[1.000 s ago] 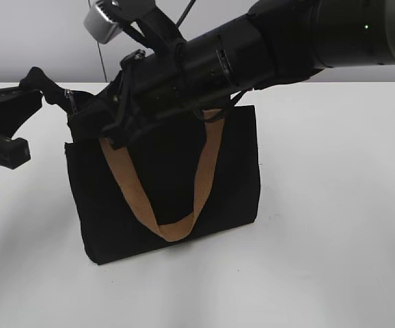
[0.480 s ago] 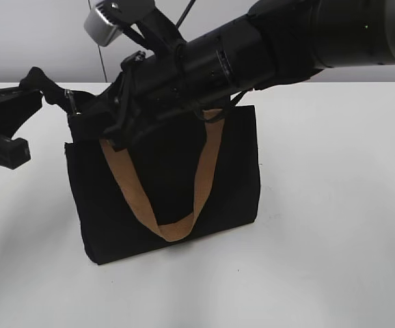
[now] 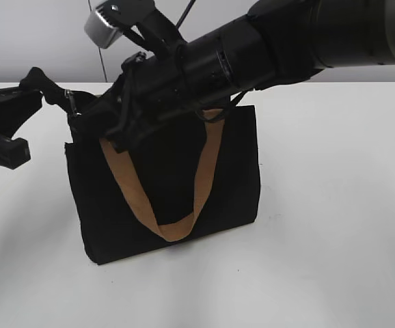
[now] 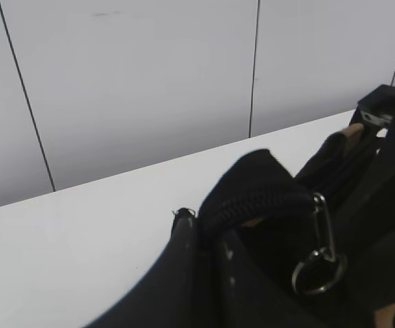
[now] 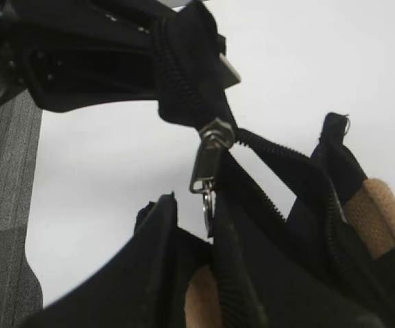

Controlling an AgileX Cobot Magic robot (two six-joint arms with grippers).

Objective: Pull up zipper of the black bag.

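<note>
- The black bag [image 3: 167,184] stands upright on the white table [image 3: 334,205], and its tan handle [image 3: 173,229] hangs down the front.
- The zipper [image 5: 210,154] sits at the bag's top left corner, its ring [image 4: 317,266] hanging down.
- The left gripper [image 3: 44,89] is clenched on the bag's corner fabric.
- The right gripper [image 3: 115,119] is over the bag's top; it is partly closed.

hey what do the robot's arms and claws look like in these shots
Both are matte black. The right arm is a thick cylindrical tube with a tiny green light, thin black cables and a silver round camera housing. The left claw is angular black plastic.
</note>
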